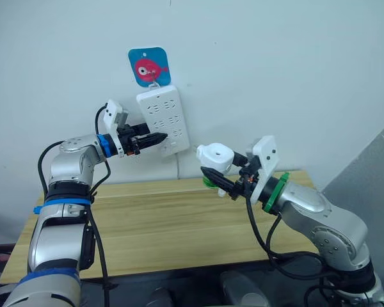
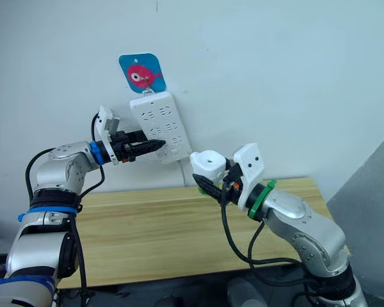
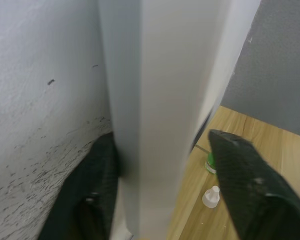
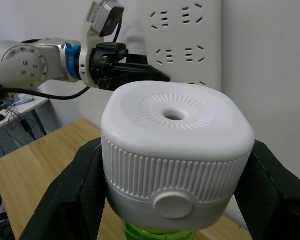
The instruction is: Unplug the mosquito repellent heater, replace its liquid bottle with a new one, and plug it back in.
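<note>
White ribbed heater, hole on top, green bottle under, clamped in your right gripper; left gripper straddles the strip.

We see even, soft indoor light; faint shadows on pale wall; close white multi-socket strip blurred in left wrist view.
</note>
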